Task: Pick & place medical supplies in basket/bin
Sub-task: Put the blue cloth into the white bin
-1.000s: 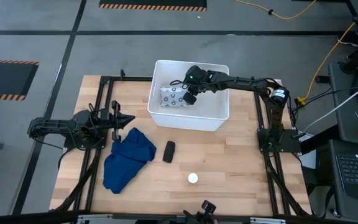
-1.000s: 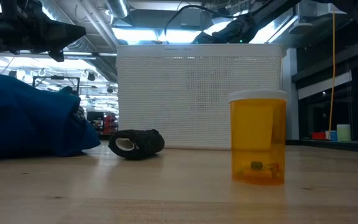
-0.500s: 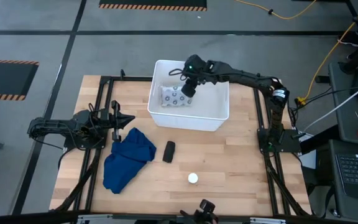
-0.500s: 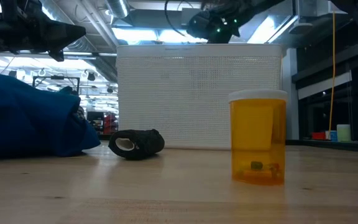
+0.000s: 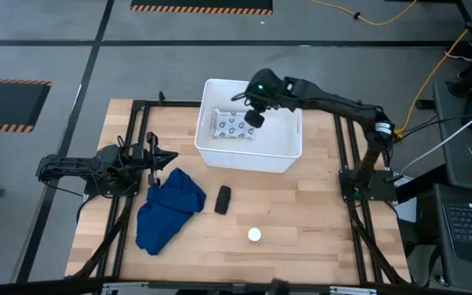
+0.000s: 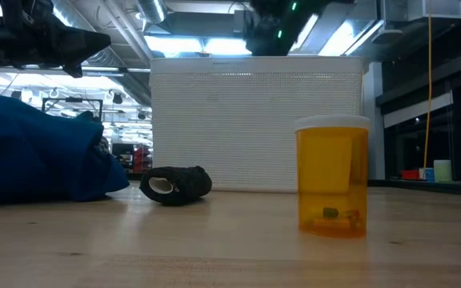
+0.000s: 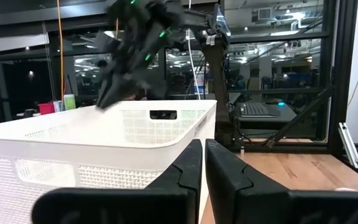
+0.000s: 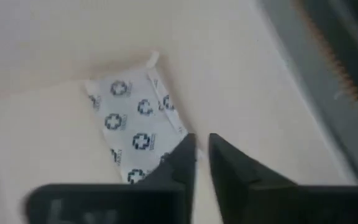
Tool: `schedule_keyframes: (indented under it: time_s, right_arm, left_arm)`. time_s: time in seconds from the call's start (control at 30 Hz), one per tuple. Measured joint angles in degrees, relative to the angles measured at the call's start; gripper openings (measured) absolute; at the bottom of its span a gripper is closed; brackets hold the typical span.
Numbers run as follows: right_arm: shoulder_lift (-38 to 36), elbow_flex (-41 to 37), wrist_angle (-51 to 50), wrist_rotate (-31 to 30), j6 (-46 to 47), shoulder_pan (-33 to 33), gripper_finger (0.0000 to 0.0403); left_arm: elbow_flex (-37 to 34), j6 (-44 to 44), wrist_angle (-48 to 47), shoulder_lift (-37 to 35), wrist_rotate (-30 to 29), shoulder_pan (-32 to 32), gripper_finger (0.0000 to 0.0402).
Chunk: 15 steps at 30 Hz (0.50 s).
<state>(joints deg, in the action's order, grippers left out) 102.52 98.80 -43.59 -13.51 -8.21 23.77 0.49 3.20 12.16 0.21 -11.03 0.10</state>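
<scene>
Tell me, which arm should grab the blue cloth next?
Probably the left. The left gripper waits right beside the blue cloth, while the right gripper hangs empty over the white tub, farther off.

right end effector (image 5: 254, 120) risen out of tub (image 5: 281, 151) | packet (image 5: 234, 125) left uncovered

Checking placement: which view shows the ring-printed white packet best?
The right wrist view: the packet lies on the white tub's floor, rings legible. In the high view it is small; the low and left wrist views show only tub walls.
</scene>
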Motion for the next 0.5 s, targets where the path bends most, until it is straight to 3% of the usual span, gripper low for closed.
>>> schedule_keyframes:
  time_s: [0.1,0.2,0.33,0.5]
  right_arm:
    - [-3.6,0.0,-0.4,-4.7,-1.0,-3.7,0.001]
    - [-7.8,-3.8,2.7,-5.8,0.3,-7.0,0.0011]
    - [-13.3,-17.1,15.1,-5.9,0.5,-10.4,0.0004]
    - [-22.7,-31.0,30.1,-6.6,-0.3,-12.5,0.0006]
  left_arm:
    - [0.4,0.5,-1.3,0.0,0.0,0.0,0.0012]
    - [3.2,-1.4,-9.0,0.0,0.4,0.0,0.0007]
    - [8.1,-5.5,-20.9,0.2,0.1,0.0,0.0002]
    - [12.1,-6.4,-24.8,0.8,0.2,0.0,0.0003]
